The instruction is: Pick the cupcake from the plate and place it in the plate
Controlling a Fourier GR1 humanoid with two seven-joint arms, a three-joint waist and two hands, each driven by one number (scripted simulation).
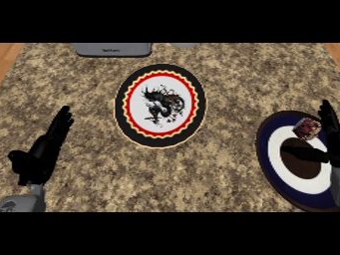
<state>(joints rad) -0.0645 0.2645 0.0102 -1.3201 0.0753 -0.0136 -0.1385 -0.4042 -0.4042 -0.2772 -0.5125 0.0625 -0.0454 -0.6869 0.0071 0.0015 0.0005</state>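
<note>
— Where's your cupcake [307, 126]?
— Lower right, on the blue-and-white plate [269, 149], beside your right hand [339, 144], fingers straight, holding nothing.
— Anything between?
— No; the patterned plate [160, 105] sits centre, the left hand [44, 149] open lower left, a grey object [113, 49] at the desk's [224, 179] top edge.

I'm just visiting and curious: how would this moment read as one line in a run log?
stage: reaching | cupcake: on blue plate | right hand: open, beside cupcake | left hand: open, resting | patterned plate: no cupcake

Cupcake [307, 127] on blue plate [274, 164]
</note>
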